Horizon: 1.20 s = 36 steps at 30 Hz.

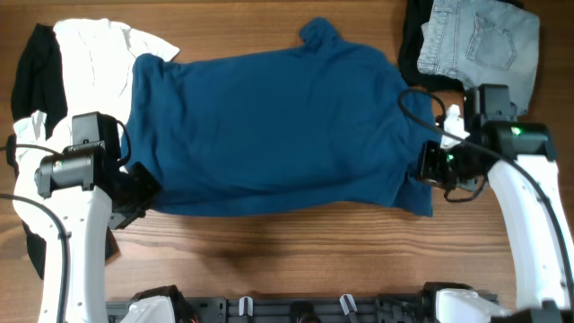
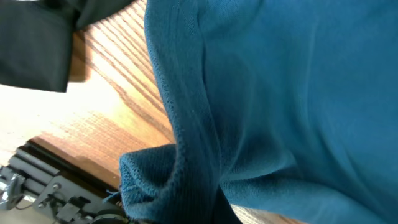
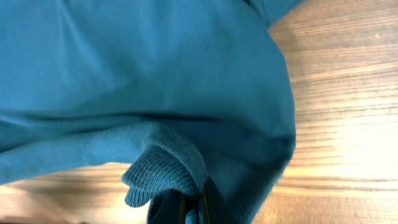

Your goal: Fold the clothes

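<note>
Surveying from overhead: the teal shirt (image 1: 269, 126) lies spread across the middle of the wooden table (image 1: 296, 260), its near side held up by both grippers, with a fold under way. The left gripper (image 1: 136, 187) sits at its near-left corner and the right gripper (image 1: 432, 167) at its near-right edge. A white garment (image 1: 99, 49) and a black garment (image 1: 40, 76) lie at far left and denim (image 1: 480, 40) at far right, all unfolded. Judgement: the task is at its opening step and every garment remains to be done.

Left wrist view: the shirt's ribbed hem (image 2: 149, 180) bunches toward the bottom of the frame. The fingers are hidden, but the jaws are closed and the gathered cloth points to a pinch on this corner.

Right wrist view: the gripper (image 3: 194, 210) is closed tight on a puckered lip of hem (image 3: 158, 174). The fabric is soft, fine-knit and lightly creased.
</note>
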Each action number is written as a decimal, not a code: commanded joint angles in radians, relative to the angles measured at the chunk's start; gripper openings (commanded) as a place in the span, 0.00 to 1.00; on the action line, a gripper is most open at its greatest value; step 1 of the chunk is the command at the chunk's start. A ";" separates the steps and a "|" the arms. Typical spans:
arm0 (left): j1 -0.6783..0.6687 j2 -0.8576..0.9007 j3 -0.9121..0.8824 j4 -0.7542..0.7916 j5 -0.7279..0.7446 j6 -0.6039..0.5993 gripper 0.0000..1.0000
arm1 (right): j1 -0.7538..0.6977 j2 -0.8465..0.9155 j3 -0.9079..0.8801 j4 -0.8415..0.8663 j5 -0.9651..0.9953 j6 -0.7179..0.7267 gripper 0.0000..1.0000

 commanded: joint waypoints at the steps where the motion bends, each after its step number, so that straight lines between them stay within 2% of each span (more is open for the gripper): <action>1: 0.007 0.045 -0.045 0.038 0.008 -0.034 0.04 | -0.003 0.081 -0.003 0.061 -0.010 -0.040 0.05; 5: 0.008 0.100 -0.110 0.183 0.000 -0.064 0.04 | -0.003 0.134 -0.003 0.182 -0.029 -0.041 0.04; 12: 0.008 0.237 -0.117 0.438 -0.026 -0.116 0.04 | -0.002 0.199 -0.003 0.435 -0.097 -0.066 0.05; 22: 0.008 0.404 -0.117 0.652 -0.021 -0.115 0.04 | 0.063 0.345 -0.003 0.582 -0.095 -0.090 0.06; 25: 0.007 0.378 -0.074 0.637 0.009 -0.106 0.04 | 0.062 0.350 -0.003 0.585 -0.086 -0.090 0.06; 32: -0.050 0.225 0.029 0.468 0.031 -0.077 0.04 | 0.062 0.350 -0.003 0.586 -0.066 -0.090 0.05; 36: -0.077 0.160 0.029 0.484 -0.063 -0.077 0.04 | 0.062 0.349 0.017 0.600 -0.070 -0.093 0.04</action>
